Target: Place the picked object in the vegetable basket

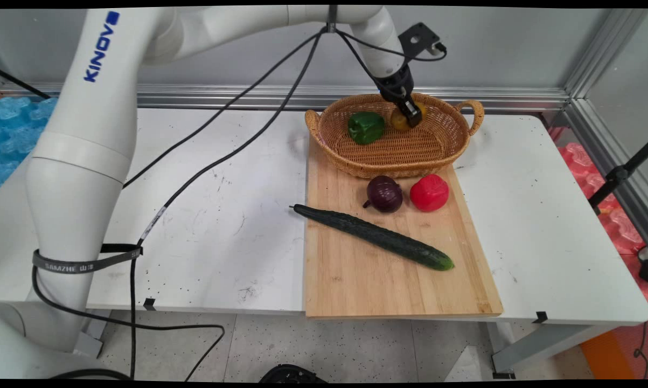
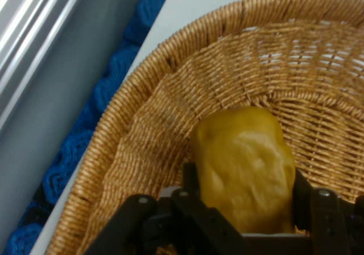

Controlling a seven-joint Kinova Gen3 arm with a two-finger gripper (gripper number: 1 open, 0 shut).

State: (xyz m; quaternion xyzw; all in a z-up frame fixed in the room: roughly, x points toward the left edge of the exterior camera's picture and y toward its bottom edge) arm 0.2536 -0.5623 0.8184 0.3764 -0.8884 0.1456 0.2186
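1. The gripper [image 1: 410, 113] reaches down into the wicker basket [image 1: 442, 156], its fingers closed on either side of a yellow pepper [image 1: 400, 121].
2. The yellow pepper [image 2: 245, 169] sits against the basket's [image 2: 148, 124] far inner wall, just beside a green pepper [image 1: 366, 127].

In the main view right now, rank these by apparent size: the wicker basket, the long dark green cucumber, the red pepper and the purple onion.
1. Woven wicker basket
2. Long dark green cucumber
3. Red pepper and purple onion: these look about alike, so I won't rank them.
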